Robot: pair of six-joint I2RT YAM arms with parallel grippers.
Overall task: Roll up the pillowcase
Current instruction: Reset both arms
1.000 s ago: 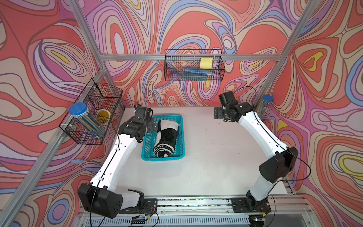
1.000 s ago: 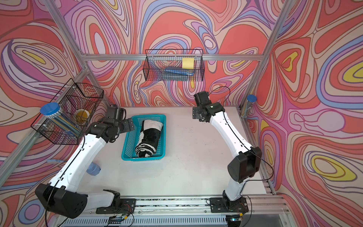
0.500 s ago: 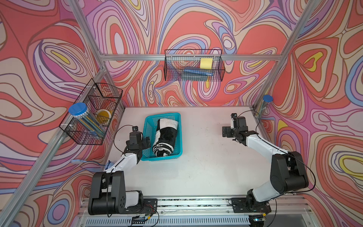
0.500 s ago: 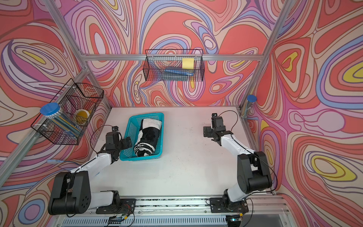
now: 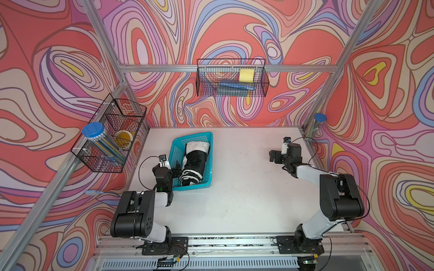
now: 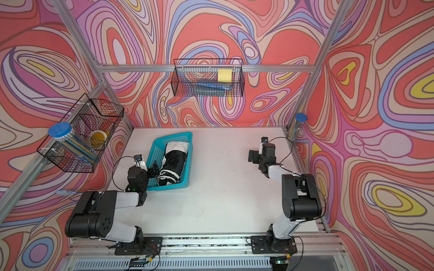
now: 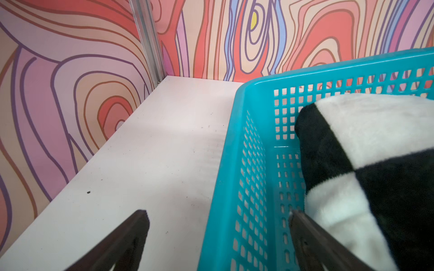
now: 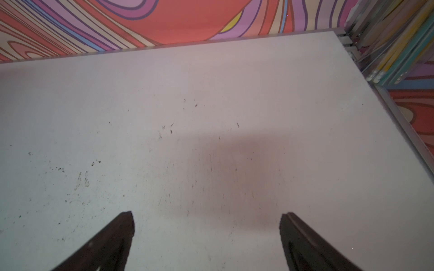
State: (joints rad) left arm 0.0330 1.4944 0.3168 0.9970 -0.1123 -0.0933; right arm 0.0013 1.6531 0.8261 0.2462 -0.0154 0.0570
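Left gripper [image 7: 218,234]: jaws wide apart, astride the teal basket's [image 7: 237,140] left wall, holding nothing.
Right gripper [image 8: 206,218]: jaws wide apart above the table [image 8: 211,93], holding nothing.
Pillowcase [image 5: 195,164]: rolled, in the basket.

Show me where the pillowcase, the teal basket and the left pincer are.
pillowcase [image 5: 196,163], in a top view, on its black middle band.
teal basket [image 5: 195,187], in a top view, on its near outer wall.
left pincer [image 7: 218,212], left wrist view, midway between its open fingertips, astride the teal basket's side wall.
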